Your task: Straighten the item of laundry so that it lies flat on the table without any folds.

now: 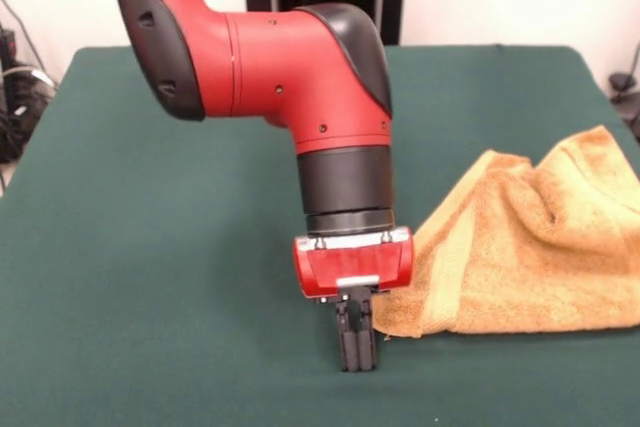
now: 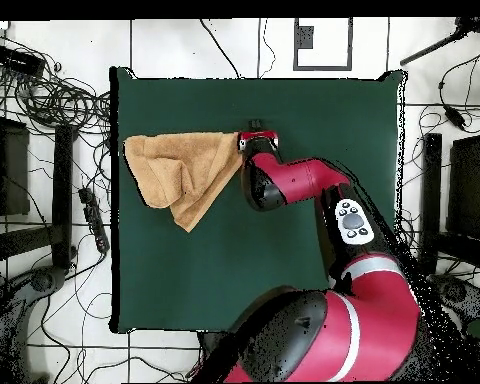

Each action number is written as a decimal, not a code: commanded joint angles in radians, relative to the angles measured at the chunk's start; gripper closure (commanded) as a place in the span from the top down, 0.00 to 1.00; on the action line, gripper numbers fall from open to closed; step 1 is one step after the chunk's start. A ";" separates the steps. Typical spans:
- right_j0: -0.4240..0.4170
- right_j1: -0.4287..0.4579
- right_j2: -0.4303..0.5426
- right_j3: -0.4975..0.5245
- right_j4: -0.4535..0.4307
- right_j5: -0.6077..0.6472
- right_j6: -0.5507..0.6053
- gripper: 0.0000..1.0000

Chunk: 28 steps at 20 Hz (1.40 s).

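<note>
The orange-tan towel point(image 1: 530, 247) lies crumpled on the green table point(image 1: 150, 277), at the right in the front view, folded over itself with a raised ridge. One paler band point(image 1: 446, 265) runs down its left part. No tag shows. In the overhead view the towel point(image 2: 179, 172) lies at the table's upper left. My gripper point(image 1: 357, 347) points down at a slant with its tips at the table surface, right beside the towel's near left corner point(image 1: 390, 325). Its fingers stand pressed together and I see no cloth between them. In the overhead view the gripper point(image 2: 256, 128) is mostly hidden under the wrist.
The towel's far side reaches the table's edge point(image 1: 625, 147). Cables and stands point(image 2: 54, 100) lie on the floor around the table. My arm point(image 2: 314, 185) stretches across the table's right half in the overhead view.
</note>
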<state>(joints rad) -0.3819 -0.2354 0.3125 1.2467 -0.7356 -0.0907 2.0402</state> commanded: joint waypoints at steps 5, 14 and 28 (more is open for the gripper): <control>0.016 -0.093 0.156 0.158 0.038 0.247 -0.040 0.00; 0.018 -0.103 0.157 0.162 0.050 0.307 -0.054 0.00; -0.073 -0.043 0.301 0.199 0.035 0.517 -0.257 0.00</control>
<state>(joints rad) -0.4545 -0.3409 0.4727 1.3543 -0.7081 0.2225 2.0400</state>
